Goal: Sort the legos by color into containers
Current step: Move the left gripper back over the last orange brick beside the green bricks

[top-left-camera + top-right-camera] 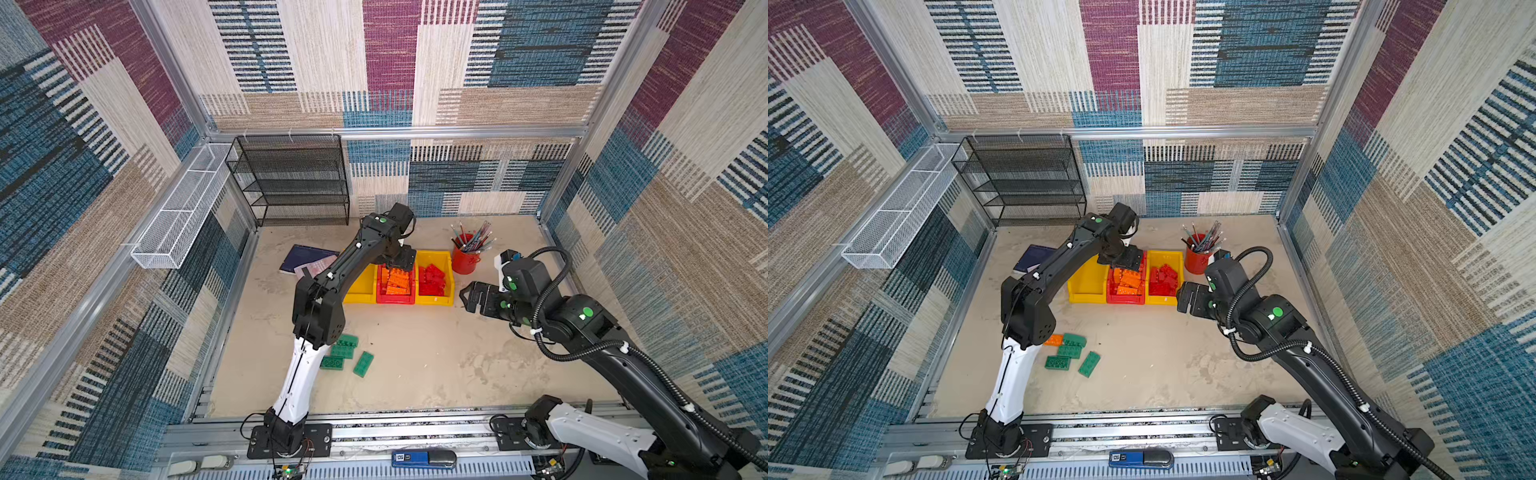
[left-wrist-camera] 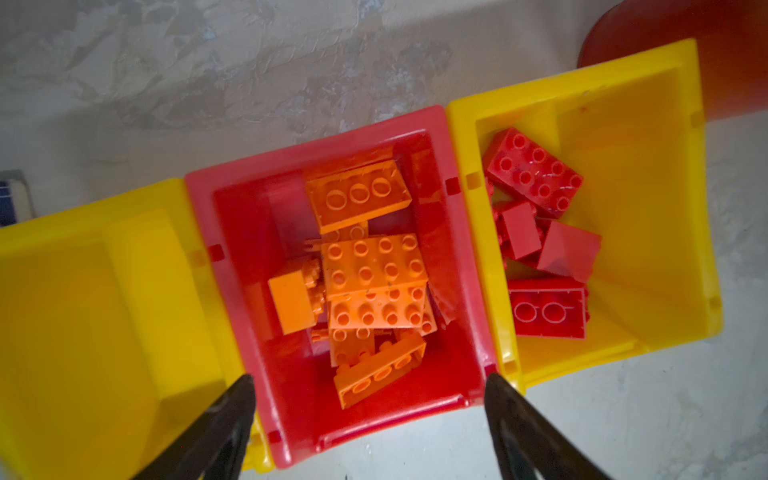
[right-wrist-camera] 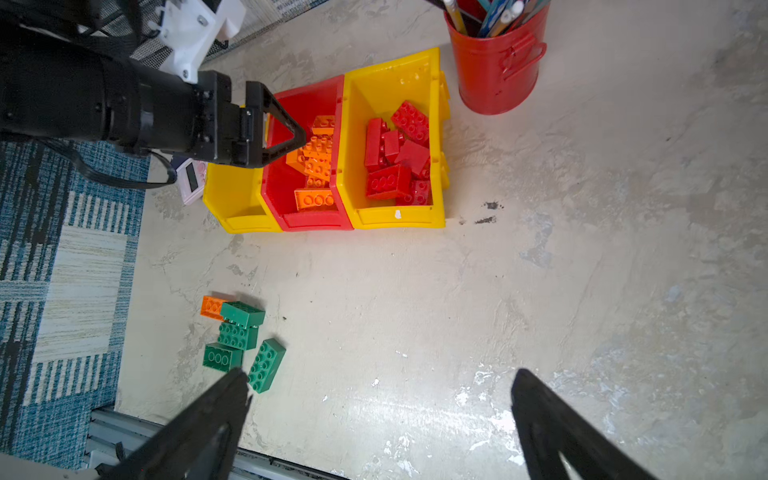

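Left wrist view first: the left gripper point(image 2: 368, 378) hangs right over the red bin point(image 2: 316, 145), jaws spread wide with nothing between them. Below it, a heap of orange bricks point(image 2: 374, 266) fills that middle bin. Next door, the right yellow bin point(image 2: 573, 70) holds the red bricks point(image 2: 534, 170) in a jumble. So two colours look nearly home! The left yellow bin point(image 2: 83, 311), though, is bare.

Over to the right wrist view: four green bricks point(image 3: 239, 334) lie clustered on the table point(image 3: 415, 291) at the near left, well apart from the bins. One stray orange brick point(image 3: 212, 306) sits just beside that cluster's far-left corner. The right gripper point(image 3: 382, 374) hovers over open table, jaws wide, carrying nothing. My call: well past halfway, with the greens and that last orange left to go.
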Robot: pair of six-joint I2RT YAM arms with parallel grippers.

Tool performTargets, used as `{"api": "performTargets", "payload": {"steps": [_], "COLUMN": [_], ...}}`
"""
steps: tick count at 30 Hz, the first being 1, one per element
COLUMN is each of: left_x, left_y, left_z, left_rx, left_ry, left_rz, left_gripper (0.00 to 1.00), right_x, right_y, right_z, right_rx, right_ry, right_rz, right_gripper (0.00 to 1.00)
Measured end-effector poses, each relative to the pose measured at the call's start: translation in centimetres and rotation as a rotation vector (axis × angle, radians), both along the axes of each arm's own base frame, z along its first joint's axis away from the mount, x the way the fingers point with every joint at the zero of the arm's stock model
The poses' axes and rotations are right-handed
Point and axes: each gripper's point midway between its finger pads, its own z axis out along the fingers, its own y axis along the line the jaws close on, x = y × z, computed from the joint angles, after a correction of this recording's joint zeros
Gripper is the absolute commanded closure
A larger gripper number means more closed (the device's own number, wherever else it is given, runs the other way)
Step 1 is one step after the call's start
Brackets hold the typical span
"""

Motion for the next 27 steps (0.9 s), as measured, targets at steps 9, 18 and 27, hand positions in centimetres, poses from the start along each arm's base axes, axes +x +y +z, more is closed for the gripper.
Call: {"api": "performTargets", "payload": {"steps": [9, 18, 27], "left_x": [-7.8, -19.0, -22.5], "left_y": [11.2, 19.4, 21.2], "left_z": [1.5, -1.9, -6.0], "left_rx": [0.092, 0.013, -0.181], "left_ry": [0.009, 0.036, 0.047], "left_rz": [0.264, 0.711, 1.094], "left_gripper": [0.10, 0.08, 0.11], "right_x": [0.8, 1.6, 1.7], "right_y": [2.0, 4.2, 5.5], "right_z": [-1.4, -1.8, -1.9], "right_rx": [0.000, 0.027, 0.048], "right_ry": [0.024, 0.019, 0.016], "right_rz": [0.085, 0.182, 0.246], "right_gripper": [0.00, 0.00, 0.01]}}
